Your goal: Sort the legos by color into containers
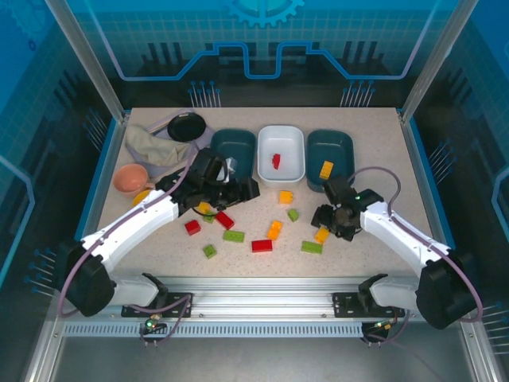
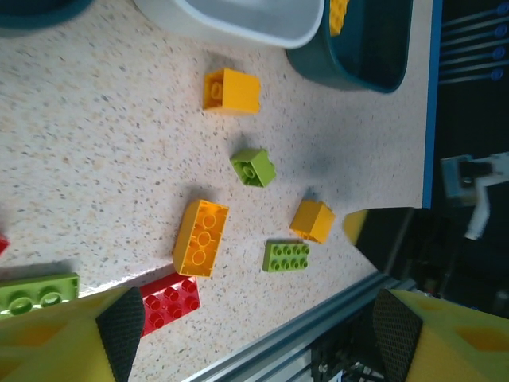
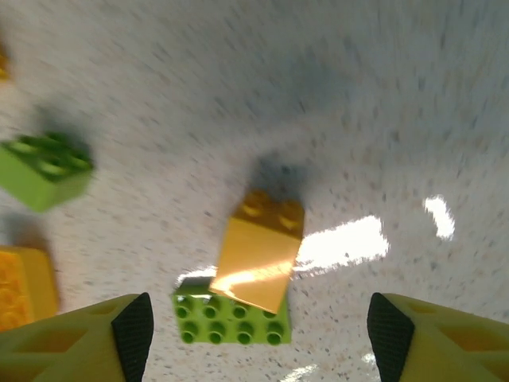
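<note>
Hovering low over the speckled table (image 1: 374, 143), the right gripper (image 3: 258, 322) had its jaws spread wide and gripped nothing. An orange-yellow brick (image 3: 260, 255) lay tilted between the pads, its near edge overlapping a flat lime green brick (image 3: 232, 320); whether it rested on that one could not be told through the blur. Left gripper (image 2: 254, 334) was likewise parted and empty, held just in front of the left teal tub (image 1: 235, 143). White tub (image 1: 290, 143), the middle one, held one red brick (image 1: 276, 161); right teal tub (image 1: 334, 145) held one yellow brick (image 1: 326, 169). About a dozen loose legos (image 1: 262, 245) — red, green, orange-yellow — were scattered on the table between the arms. Pink bowl (image 1: 130, 178) and black dish (image 1: 186, 126) sat at the far left.
</note>
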### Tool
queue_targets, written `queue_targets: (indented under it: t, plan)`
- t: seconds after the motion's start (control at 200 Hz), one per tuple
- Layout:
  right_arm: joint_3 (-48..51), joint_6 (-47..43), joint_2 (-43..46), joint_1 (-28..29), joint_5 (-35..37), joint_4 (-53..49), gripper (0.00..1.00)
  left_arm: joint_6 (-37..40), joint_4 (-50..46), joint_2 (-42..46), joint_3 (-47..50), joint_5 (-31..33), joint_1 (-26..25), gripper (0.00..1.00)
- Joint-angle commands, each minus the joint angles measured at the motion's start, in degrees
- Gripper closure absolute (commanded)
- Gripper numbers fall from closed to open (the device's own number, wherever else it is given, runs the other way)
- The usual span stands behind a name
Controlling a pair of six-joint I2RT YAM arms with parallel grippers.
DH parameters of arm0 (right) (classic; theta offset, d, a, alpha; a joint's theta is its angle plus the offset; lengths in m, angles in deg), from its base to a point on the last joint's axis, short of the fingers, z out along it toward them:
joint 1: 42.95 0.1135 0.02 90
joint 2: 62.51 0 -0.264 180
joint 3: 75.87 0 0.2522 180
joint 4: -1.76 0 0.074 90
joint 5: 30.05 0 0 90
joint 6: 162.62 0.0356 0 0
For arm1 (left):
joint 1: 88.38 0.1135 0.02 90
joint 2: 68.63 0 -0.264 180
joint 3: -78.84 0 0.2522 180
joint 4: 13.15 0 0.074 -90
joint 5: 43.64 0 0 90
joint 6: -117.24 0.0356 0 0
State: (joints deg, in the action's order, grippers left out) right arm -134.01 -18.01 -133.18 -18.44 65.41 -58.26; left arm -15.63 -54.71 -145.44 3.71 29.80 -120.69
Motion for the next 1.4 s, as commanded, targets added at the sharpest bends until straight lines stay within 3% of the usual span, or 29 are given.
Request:
queue_targets:
  t: [0.0,0.13,0.535,0.71,0.835,0.935,1.13,1.395]
  plan:
    - [2.28,5.33,-1.08,-0.71,-4.22,5.94,0.25,2.27,2.67,-1.8,-0.3,-3.32,-1.54,0.2]
    - [3.31,5.16,-3.95,-1.09,-4.64,8.75,0.28,1.72,3.68,-3.16,0.17,-3.0,-2.95,0.21]
    - [3.78,4.06,-9.99,-2.32,-4.66,10.85,0.6,0.88,4.29,-2.9,0.57,-2.01,-3.9,0.21]
    - [-0.63,0.27,-9.57,-2.35,-1.57,6.6,0.75,0.03,3.85,-2.67,0.04,-0.91,-3.9,0.21]
    - [-11.57,-8.31,-7.02,-3.55,5.94,1.36,0.77,-1.06,2.21,-2.42,-1.5,1.56,-3.9,0.22]
    - [-20.42,-15.7,-10.83,-7.22,6.68,0.74,0.77,-2.18,0.93,-2.41,-2.87,4.02,-3.81,0.22]
    - [-39.13,-23.54,-28.76,-13.87,2.27,1.02,0.78,-3.65,-1.12,-4.19,-5.5,7.75,-3.46,0.21]
    - [-64.93,-25.67,-51.78,-18.2,-2.18,-4.12,0.76,-5.99,-5.63,-4.16,-8.15,14.75,-2.84,0.21]
